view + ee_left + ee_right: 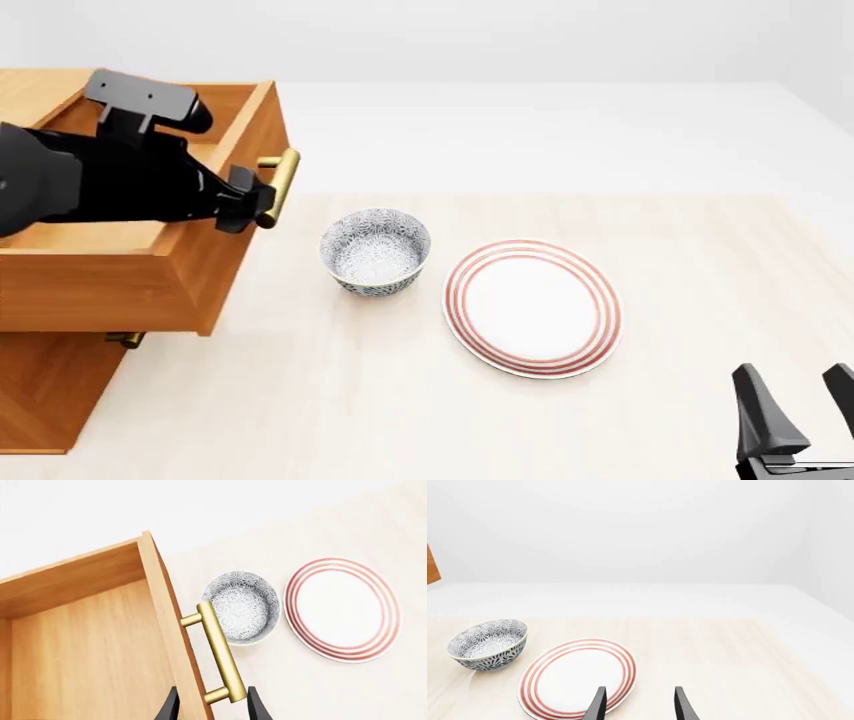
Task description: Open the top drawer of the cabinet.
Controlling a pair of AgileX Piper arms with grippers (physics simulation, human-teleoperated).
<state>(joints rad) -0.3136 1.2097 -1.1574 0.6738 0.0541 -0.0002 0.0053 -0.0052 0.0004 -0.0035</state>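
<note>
Brass handle (217, 652) between the open fingers of the left end effector (212, 707), top drawer (134, 245) drawn well out of the cabinet (47, 395) at upper left of the front frame.

Open at the handle's near end, fingers (255, 707) either side of the bar and drawer front together, so off-centre: best pulled straight along the drawer's travel, level, without twisting, to avoid racking the box. Worth minding the bowl (376, 250) just beside the handle at mid-frame, plate (534, 308) further right. Right end effector (798, 412) parked open at lower right above the bench (667, 230), holding nothing. Seemingly close to full extension; little pull left.
</note>
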